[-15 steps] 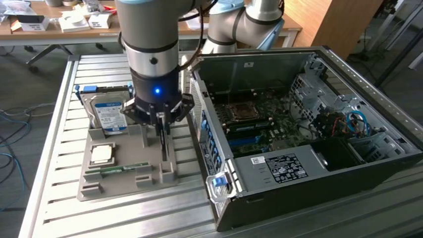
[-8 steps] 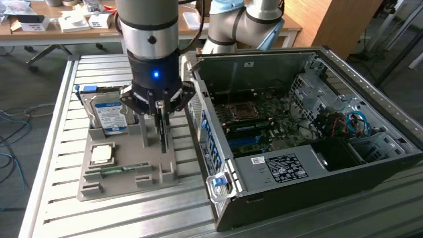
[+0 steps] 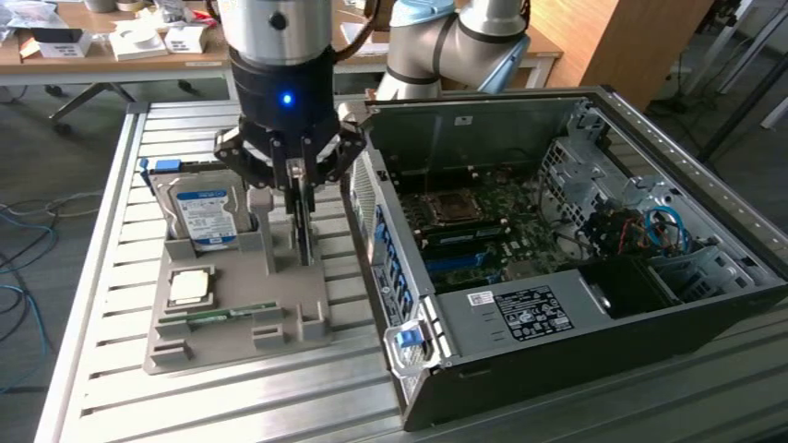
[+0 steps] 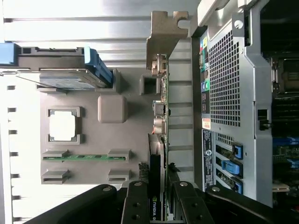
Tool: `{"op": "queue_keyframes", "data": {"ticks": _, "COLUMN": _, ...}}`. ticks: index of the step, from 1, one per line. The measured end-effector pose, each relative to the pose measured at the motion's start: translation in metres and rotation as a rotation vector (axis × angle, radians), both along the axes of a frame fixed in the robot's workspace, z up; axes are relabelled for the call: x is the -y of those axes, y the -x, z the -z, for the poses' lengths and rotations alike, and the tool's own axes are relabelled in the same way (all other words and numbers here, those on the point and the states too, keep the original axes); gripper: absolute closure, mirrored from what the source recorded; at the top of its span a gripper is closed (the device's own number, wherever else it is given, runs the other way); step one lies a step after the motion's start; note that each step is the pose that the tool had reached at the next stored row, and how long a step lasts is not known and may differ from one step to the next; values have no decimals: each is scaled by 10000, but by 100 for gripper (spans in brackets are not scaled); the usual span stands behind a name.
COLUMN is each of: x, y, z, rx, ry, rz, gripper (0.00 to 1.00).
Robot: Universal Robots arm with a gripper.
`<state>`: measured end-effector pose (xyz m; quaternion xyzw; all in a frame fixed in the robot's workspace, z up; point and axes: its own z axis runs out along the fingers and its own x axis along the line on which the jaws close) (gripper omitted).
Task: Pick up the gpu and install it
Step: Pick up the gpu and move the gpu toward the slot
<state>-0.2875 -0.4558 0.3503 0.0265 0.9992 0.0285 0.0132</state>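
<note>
The gpu (image 4: 161, 112) is held in the air above the grey holder (image 3: 234, 337), beside the hard drive (image 3: 203, 210), and is clamped between the 2 partly closed fingers of the gripper (image 3: 299, 189).

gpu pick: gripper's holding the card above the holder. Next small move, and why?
Probably a short move on toward the computer case, provided the grip is firm. The gripper straddles the gpu, which hangs from the fingers clear of the grey holder, close beside the open computer case. It is already free of its slot, and has to get there without knocking the case wall.
</note>
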Motion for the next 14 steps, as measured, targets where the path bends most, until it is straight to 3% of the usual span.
{"op": "queue_keyframes", "data": {"ticks": 14, "x": 0, "y": 0, "z": -517, "rx": -1, "ry": 0, "rz": 0, "gripper": 74}}
